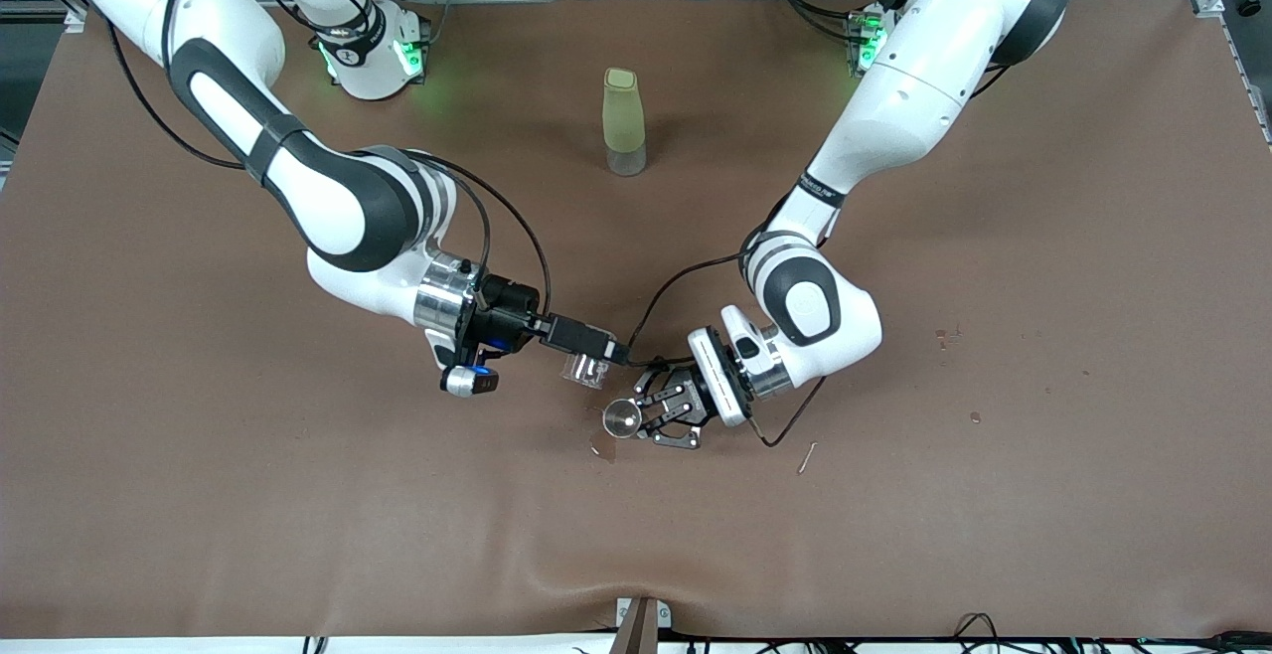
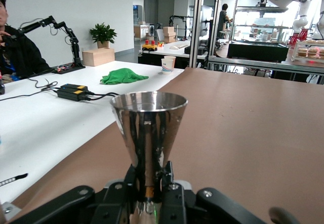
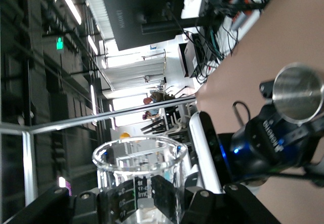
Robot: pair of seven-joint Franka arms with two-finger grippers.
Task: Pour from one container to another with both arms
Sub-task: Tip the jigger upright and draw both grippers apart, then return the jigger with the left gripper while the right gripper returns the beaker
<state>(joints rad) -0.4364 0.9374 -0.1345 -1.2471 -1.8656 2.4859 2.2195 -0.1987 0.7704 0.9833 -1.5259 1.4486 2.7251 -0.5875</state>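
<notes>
Spillage threatens: right hand (image 1: 593, 354) grasps the tipped glass beaker (image 1: 585, 368), whose mouth sits beside, not over, the rim. Left hand (image 1: 651, 413) clamps the steel jigger (image 1: 622, 419) above the counter (image 1: 298, 515).

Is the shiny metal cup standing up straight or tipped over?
Upright. The left gripper holds the jigger by its waist, its round rim on top and level.
</notes>
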